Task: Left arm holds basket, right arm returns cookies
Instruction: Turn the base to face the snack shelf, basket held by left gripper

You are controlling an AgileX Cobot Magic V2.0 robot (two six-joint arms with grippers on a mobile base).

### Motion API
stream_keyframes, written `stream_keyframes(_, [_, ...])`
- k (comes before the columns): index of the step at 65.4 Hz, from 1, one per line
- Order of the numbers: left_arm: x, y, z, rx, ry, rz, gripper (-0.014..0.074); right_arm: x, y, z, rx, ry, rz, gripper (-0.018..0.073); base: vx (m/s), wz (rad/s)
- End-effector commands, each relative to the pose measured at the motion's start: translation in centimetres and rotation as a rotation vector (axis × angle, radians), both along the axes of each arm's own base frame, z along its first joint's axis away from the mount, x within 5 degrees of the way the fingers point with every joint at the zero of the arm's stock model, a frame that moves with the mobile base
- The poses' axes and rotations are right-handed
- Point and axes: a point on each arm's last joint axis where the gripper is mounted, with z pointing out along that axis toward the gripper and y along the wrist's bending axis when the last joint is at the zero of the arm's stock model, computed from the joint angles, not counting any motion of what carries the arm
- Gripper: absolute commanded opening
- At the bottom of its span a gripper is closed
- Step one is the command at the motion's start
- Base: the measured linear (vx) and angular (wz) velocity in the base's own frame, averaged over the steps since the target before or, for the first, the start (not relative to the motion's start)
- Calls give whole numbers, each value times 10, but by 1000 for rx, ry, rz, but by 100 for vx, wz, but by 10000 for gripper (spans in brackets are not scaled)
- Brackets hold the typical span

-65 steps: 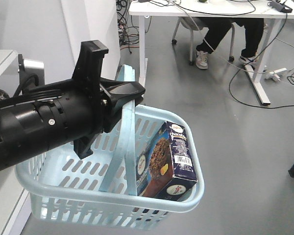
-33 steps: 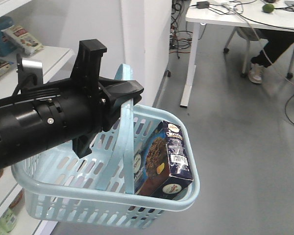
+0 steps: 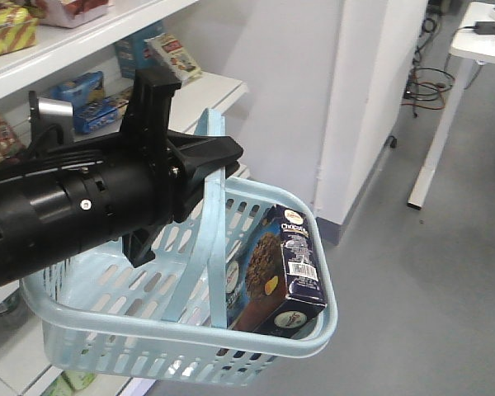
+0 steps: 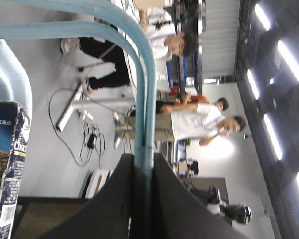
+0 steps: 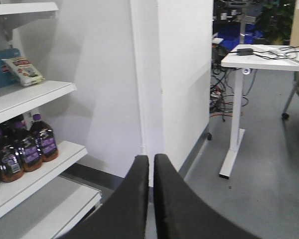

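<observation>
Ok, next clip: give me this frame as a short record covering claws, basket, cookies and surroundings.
left claw: shut on the basket handle, basket hanging clear of the floor
right claw: shut, holding nothing
cookies: box standing inside the basket, not yet returned
surroundings: stocked shelves beside the basket; bottles on a shelf ahead of the right claw

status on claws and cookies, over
Left claw shut on basket. Right claw shut, empty. Cookies in basket. Shelves ahead, nothing in between.
</observation>
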Motion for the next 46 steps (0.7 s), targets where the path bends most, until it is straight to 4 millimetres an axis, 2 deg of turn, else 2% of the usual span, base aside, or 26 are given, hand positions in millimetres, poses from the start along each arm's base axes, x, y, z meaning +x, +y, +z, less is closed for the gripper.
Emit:
stream_keyframes(1, [-7,2,24,-87,-27,-22,-3,0,0,2,-18,-67,4,-3,6,54])
stream_keyframes(46, [-7,2,24,-87,-27,-22,-3,0,0,2,-18,-67,4,-3,8,47])
